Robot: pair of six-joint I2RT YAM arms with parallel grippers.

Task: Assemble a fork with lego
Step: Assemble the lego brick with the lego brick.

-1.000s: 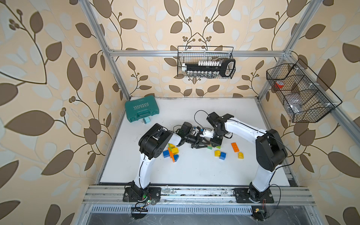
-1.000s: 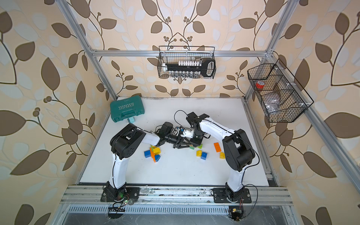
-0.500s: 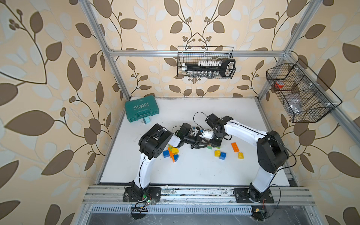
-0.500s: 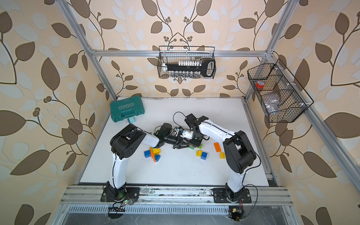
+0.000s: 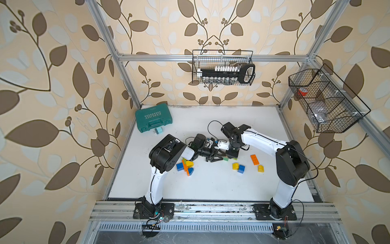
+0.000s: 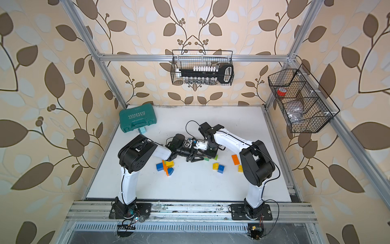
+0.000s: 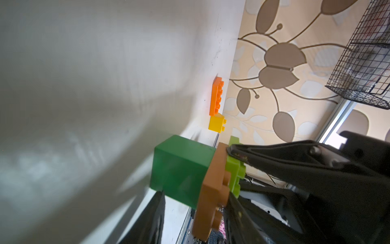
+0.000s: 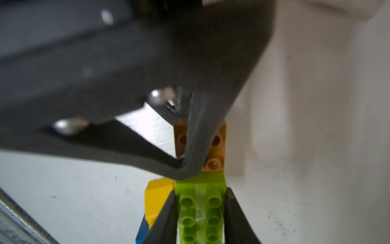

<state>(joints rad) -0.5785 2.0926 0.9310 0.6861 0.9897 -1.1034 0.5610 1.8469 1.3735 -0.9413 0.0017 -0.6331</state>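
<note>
The right hand is clenched on a lime brick joined to a brown brick, at the middle of the worktop. The left hand crowds the same stack, grip or not I cannot tell. Early days, I'd say: an orange brick and yellow and blue bricks lie loose around.

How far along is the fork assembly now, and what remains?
Done: lime brick sits on the brown plate, green brick beneath. In hand: right gripper clamps the lime brick; left gripper straddles the stack, grip unclear. Left: loose bricks unused; no fork shape yet.
</note>
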